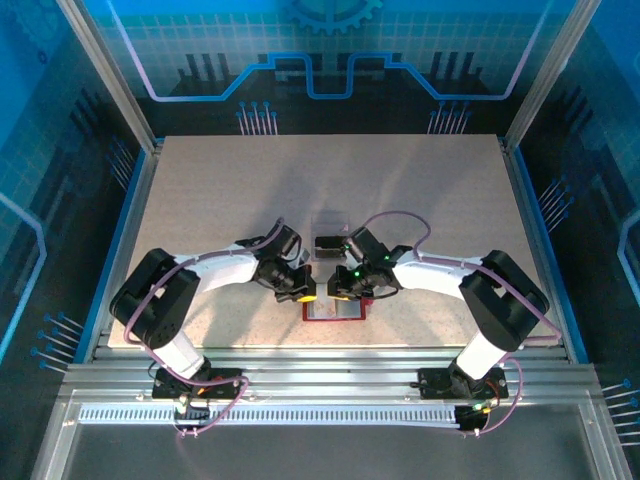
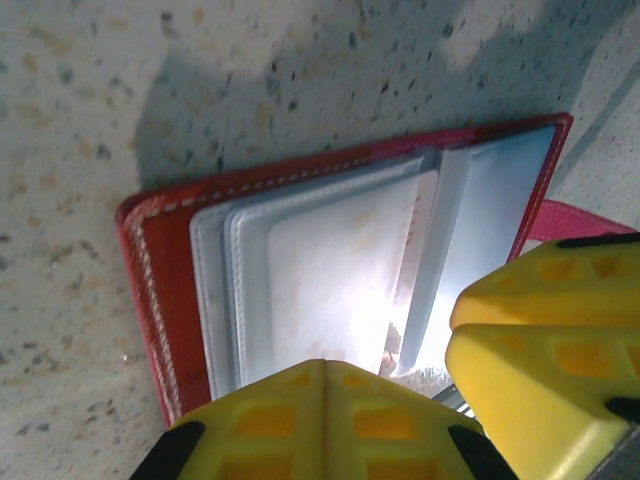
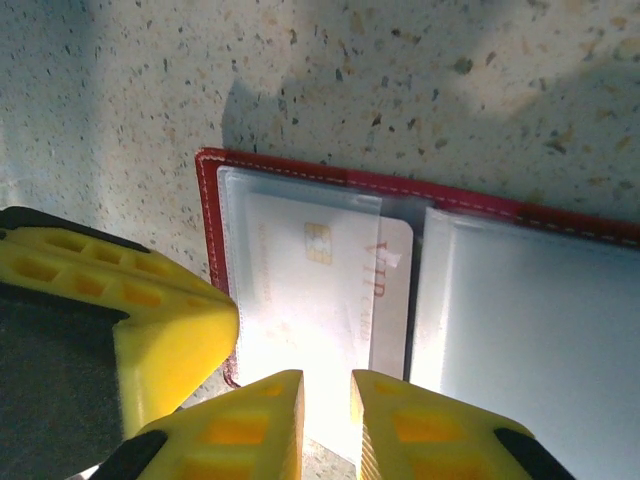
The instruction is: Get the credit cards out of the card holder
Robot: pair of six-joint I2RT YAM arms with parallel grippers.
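Note:
The red card holder (image 1: pixel 335 311) lies open on the table between both grippers, its pale pockets (image 2: pixel 320 270) facing up. One pale credit card (image 3: pixel 335 290) with a chip and "VIP" lettering sticks partly out of the left pocket. My right gripper (image 3: pixel 325 378) hovers over that card's near edge, jaws a narrow gap apart, with the flat card showing through the gap. My left gripper (image 2: pixel 325 365) is shut, its tips over the pocket page beside it; whether it touches I cannot tell. Each wrist view also catches the other gripper's yellow fingers (image 2: pixel 545 340) (image 3: pixel 165 330).
A clear plastic box (image 1: pixel 327 228) stands just beyond the holder, towards the table's middle. Speckled tabletop (image 1: pixel 220 190) spreads to the left, right and back. The metal rail (image 1: pixel 320 375) runs along the near edge, close in front of the holder.

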